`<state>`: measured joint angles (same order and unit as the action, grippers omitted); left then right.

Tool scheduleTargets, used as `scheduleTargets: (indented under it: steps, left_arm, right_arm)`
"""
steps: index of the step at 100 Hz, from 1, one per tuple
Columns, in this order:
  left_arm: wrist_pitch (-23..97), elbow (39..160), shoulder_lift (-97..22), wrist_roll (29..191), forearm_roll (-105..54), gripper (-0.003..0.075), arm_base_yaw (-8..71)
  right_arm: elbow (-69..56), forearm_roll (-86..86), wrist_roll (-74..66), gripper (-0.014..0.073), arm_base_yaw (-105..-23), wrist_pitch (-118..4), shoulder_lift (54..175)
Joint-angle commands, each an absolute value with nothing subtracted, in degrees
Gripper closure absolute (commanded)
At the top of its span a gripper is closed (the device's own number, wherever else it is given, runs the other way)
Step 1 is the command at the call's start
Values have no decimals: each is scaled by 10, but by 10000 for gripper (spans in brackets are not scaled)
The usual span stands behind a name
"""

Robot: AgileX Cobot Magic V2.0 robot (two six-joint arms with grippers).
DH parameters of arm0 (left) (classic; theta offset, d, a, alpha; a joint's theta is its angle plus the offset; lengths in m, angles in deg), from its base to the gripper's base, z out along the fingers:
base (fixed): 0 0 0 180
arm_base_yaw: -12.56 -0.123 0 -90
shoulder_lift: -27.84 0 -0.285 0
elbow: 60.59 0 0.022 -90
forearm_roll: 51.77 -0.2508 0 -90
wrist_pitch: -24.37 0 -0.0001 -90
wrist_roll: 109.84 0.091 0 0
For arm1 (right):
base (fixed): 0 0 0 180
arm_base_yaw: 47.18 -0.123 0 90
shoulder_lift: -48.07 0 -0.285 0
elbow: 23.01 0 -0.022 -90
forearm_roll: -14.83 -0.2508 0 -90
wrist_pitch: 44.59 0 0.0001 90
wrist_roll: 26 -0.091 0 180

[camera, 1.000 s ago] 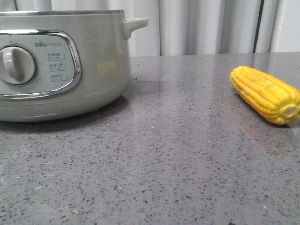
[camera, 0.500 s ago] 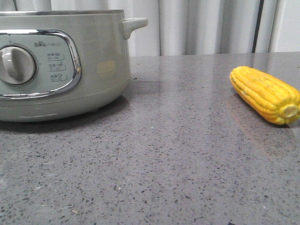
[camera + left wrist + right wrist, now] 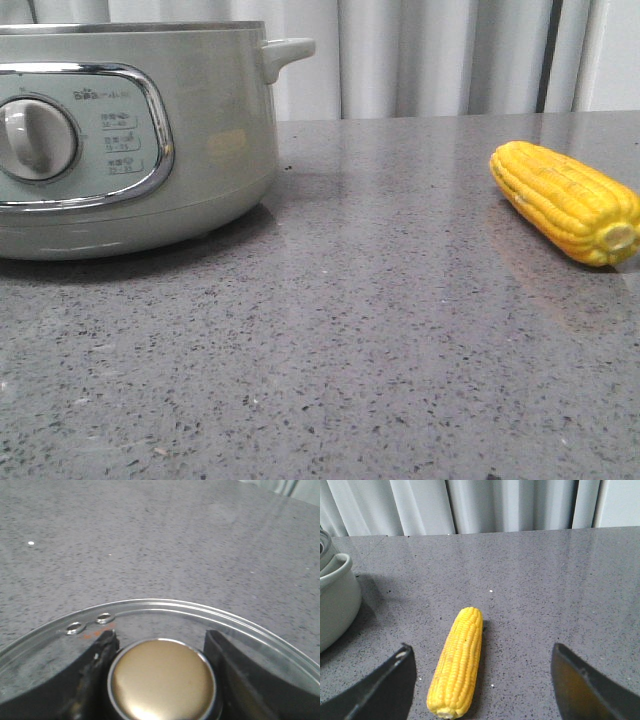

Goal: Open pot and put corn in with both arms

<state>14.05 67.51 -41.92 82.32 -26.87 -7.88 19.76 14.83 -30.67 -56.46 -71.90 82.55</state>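
Observation:
The pale grey-green pot (image 3: 200, 150) stands at the far left of the counter, and its side also shows in the right wrist view (image 3: 335, 600). The yellow corn (image 3: 565, 200) lies at the right. My left gripper (image 3: 161, 641) is shut on the brass-coloured knob (image 3: 162, 680) of a glass lid (image 3: 165, 602), with grey counter showing through the glass. My right gripper (image 3: 482, 652) is open above the counter. The corn (image 3: 457, 665) lies between its fingers, nearer one finger, stub end toward the camera. Neither gripper shows in the front view.
A speckled grey counter (image 3: 350, 330) runs between pot and corn. Pale curtains (image 3: 430, 55) hang behind the counter's far edge. The pot's small side handle (image 3: 285, 50) sticks out toward the corn.

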Motion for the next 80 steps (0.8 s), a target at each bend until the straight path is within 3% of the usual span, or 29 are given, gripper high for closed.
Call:
scheduleTargets:
  steps: [1, 12, 35, 50, 80]
  left_arm:
    - [67, 696, -413, 821, -274, 566, -61]
    - [70, 696, -423, 821, -274, 462, -53]
    - [81, 696, -426, 821, -274, 430, -48]
    - [90, 696, -426, 821, -274, 325, -15]
    - [73, 702, -393, 821, -254, 317, 13]
  right_arm:
    - [178, 156, -303, 103, -561, -677, 831]
    - [178, 155, -303, 103, -561, -680, 831]
    - [178, 122, -303, 103, -561, -671, 831]
    - [178, 111, -303, 103, -561, -652, 833]
    - [174, 63, -303, 103, -562, -659, 869]
